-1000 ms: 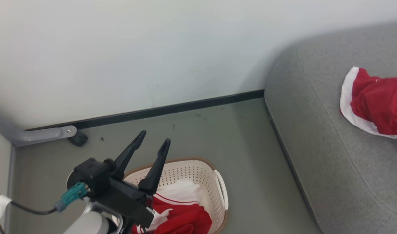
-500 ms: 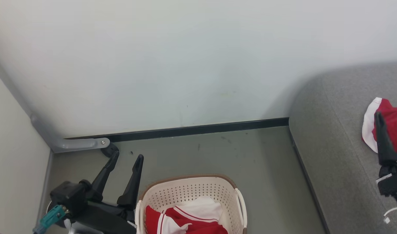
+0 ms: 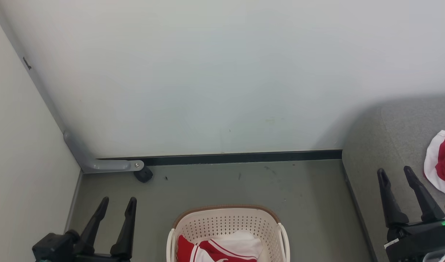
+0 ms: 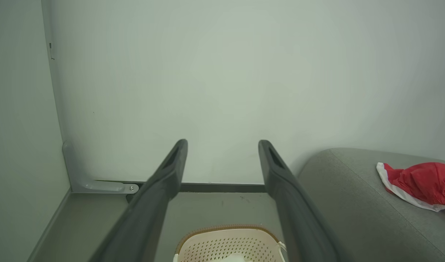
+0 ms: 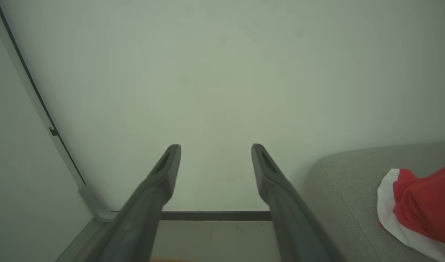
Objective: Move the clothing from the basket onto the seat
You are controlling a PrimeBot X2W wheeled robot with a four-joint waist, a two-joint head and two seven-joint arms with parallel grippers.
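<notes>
Head view: cream basket (image 3: 226, 210) on the grey floor (image 3: 215, 182) at bottom centre, its lower part cut off by the frame. Inside it, red and white clothing (image 3: 211, 249), heaped, with just the top showing. Left tool (image 3: 119, 200) at lower left, beside the basket and apart from it, fingers fairly wide, holding nothing. Right tool (image 3: 394, 170) at lower right, seen against the grey seat (image 3: 375, 145), fingers likewise wide and empty. On the seat at the right edge, a second red garment (image 3: 441, 163) with white trim, cut by the frame, near the right tool but not touching it. Grey bracket (image 3: 106, 165) and a dark castor (image 3: 144, 175) at the foot of the wall.

Left wrist view: that garment almost whole, crumpled on the seat, well apart from the basket; of the basket, just the back rim and a scrap of white cloth at the bottom edge. Right wrist view: the garment larger, cut at the right; of the basket, barely a brown sliver along the bottom edge, hard to make out.

Against the head view half a second ago: whole picture shifted, so a camera turn. Left tool lower in the frame, no longer overlapping the basket's side. Right tool now showing both fingers in full, clear of the garment rather than in front of it.
</notes>
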